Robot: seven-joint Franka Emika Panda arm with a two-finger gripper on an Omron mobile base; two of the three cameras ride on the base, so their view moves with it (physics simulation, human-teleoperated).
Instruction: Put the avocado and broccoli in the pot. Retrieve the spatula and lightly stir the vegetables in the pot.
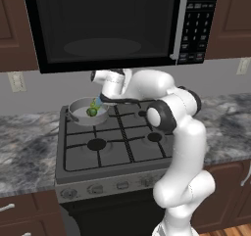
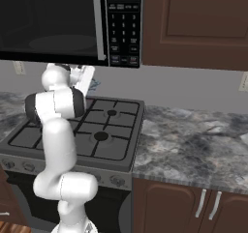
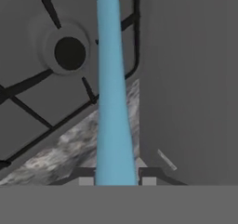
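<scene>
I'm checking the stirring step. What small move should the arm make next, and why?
Probably a gentle sideways sweep of the spatula. The end effector is shut on its light blue handle, its lower end reaches into the pot on the back left burner, and the avocado and broccoli already sit inside.

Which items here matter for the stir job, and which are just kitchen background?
Job:
- pot on the rear left burner
- avocado and broccoli, both in the pot
- spatula, light blue, clamped in the gripper over the pot

Background:
- stove, other burners bare
- microwave above it
- granite counter
- wall outlet
</scene>
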